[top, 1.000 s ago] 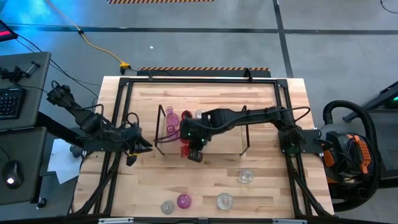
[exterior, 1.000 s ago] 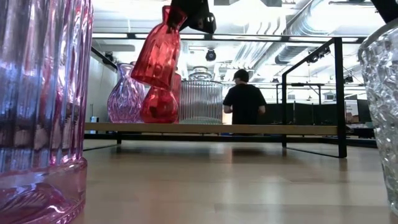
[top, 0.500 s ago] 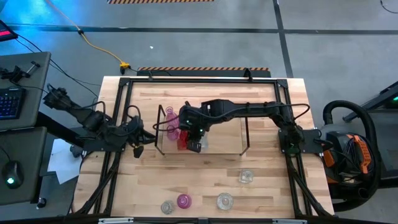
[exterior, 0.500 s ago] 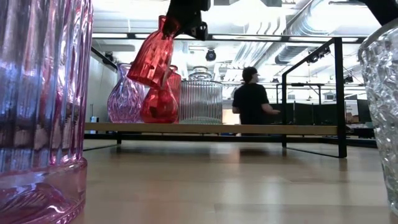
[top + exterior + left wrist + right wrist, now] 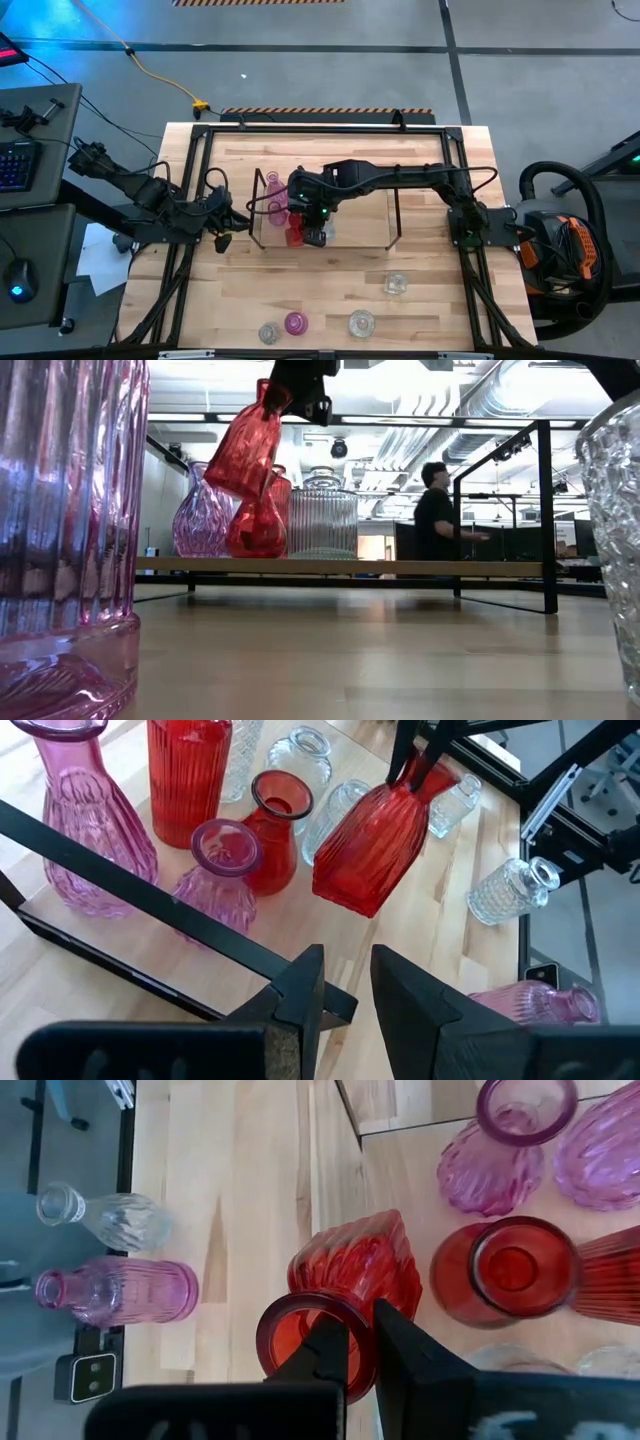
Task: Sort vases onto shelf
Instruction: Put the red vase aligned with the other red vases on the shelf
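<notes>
Wooden desk [image 5: 420, 300], step: placing. Right hand [image 5: 362, 1355] pinches rim of ribbed red glass vase [image 5: 248, 448], tilted, airborne above low light-wood shelf [image 5: 400, 567]. Next: level, lower beside round red vase [image 5: 275, 830]. Left hand [image 5: 345, 982] slightly open, empty.

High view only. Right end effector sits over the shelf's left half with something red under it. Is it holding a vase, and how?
Observer: Yes. The right end effector pinches the red vase by its rim, one finger inside the mouth and one outside.
Operator: Is it down on the shelf?
Observer: No. In the low view it hangs tilted, with its base above the shelf board, in front of the round red vase standing there.
Operator: Left arm?
Observer: The left end effector is open and empty, off the shelf's left end, facing the vases.
</notes>
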`<state>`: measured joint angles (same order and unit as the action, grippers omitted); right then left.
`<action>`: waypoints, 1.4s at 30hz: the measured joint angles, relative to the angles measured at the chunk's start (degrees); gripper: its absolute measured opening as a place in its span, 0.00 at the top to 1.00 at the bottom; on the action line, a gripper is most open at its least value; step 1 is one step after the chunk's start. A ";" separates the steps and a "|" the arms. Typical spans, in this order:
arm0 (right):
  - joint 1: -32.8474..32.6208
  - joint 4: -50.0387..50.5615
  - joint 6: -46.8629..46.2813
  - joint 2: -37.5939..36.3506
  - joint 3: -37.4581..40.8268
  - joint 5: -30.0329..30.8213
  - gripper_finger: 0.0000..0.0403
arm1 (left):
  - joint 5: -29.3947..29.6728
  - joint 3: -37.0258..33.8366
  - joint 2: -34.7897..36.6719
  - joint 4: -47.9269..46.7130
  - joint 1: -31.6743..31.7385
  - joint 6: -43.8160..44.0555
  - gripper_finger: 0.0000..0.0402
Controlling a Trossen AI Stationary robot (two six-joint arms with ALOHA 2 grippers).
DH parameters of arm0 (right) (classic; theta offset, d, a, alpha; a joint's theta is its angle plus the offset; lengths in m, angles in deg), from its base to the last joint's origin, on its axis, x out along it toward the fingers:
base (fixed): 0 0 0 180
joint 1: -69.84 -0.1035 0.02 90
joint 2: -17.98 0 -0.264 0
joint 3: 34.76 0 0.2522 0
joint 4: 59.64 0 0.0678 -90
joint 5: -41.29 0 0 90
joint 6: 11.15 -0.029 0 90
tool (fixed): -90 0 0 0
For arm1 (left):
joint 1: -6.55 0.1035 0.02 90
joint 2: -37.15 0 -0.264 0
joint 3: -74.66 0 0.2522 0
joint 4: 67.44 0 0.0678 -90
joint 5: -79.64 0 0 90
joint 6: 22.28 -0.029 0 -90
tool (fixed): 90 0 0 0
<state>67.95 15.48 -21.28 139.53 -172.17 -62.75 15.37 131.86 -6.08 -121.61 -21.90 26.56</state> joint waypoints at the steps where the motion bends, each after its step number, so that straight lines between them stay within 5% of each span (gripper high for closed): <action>1: 0.00 0.17 0.06 0.18 0.01 -0.49 1.00 | -0.06 0.00 -0.02 0.08 0.00 0.04 0.81; 42: 1.90 1.84 5.10 4.36 0.17 -0.68 0.97 | -1.61 0.02 -3.28 1.45 -0.02 0.59 0.81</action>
<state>69.85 17.32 -16.18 143.89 -172.00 -63.43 13.76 131.88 -9.36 -120.16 -21.92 27.15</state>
